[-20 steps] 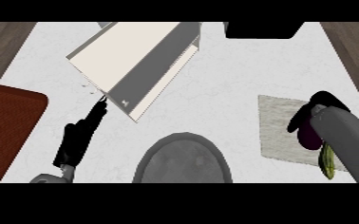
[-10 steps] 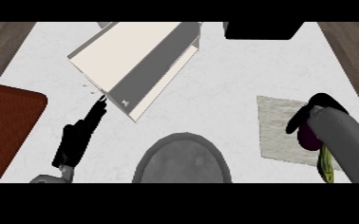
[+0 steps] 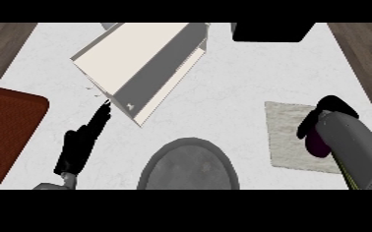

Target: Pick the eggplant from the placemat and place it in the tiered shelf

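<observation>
Step in hand: the pick. The dark purple eggplant (image 3: pixel 317 147) lies on the pale grey rectangular placemat (image 3: pixel 285 123) at the right side of the white speckled counter (image 3: pixel 240 88), and nothing shows it lifted clear of the mat.

Right hand (image 3: pixel 333 107): black, positioned directly over the eggplant and in contact with or just above its upper end. The grey forearm covers much of the fruit. Whether the hand has closed on the eggplant cannot be told from this view.

Left hand (image 3: pixel 78 147): open and straight, holding nothing, resting at the lower left and pointing toward the near corner of the shelf.

Destination: the cream-and-white tiered shelf (image 3: pixel 138 64) stands at the upper left, set at an angle, well apart from the placemat. Its open tiers appear unoccupied as far as can be seen.

Other items noted: a round grey plate (image 3: pixel 189 167) at the lower centre, between the two arms, and a reddish-brown board (image 3: pixel 18 128) at the left edge.

Assessment: the task is at an early stage, with the grasp not confirmed and the transfer not begun. The next move calls for a secure hold on the eggplant and a lift off the mat. A carry leftward across the counter follows, passing above the plate to reach a tier opening.
</observation>
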### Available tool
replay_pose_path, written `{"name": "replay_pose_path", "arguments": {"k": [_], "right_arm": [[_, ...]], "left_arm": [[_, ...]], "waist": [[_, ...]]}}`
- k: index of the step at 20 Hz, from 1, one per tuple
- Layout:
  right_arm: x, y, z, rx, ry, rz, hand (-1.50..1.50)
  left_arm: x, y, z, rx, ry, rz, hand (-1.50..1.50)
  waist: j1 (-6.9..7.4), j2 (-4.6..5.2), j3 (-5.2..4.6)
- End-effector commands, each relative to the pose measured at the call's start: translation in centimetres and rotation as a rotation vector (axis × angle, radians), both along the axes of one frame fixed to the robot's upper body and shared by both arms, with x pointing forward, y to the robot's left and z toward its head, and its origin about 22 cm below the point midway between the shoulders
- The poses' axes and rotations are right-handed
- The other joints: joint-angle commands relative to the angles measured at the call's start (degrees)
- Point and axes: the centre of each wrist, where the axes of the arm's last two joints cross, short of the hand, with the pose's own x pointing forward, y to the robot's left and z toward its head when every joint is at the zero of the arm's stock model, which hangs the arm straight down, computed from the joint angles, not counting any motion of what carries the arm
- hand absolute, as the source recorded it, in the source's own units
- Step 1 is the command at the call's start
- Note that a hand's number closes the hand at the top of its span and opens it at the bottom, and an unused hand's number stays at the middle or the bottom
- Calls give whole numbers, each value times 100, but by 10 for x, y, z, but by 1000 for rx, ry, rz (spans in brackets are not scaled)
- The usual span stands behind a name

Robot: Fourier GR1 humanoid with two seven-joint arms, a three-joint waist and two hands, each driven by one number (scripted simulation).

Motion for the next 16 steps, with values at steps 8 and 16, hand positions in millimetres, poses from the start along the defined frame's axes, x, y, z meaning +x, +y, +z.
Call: {"name": "replay_pose_path", "arguments": {"k": [8, 16], "right_arm": [[10, 174, 54, 217, -241, 1238, 150], [19, 116, 133, 303, -521, 1605, 150]], "left_arm": [[7, -13, 1, 3, 0, -67, 0], [-1, 7, -3, -6, -3, 18, 0]], "waist": [[470, 70, 108], [-66, 51, 83]]}}
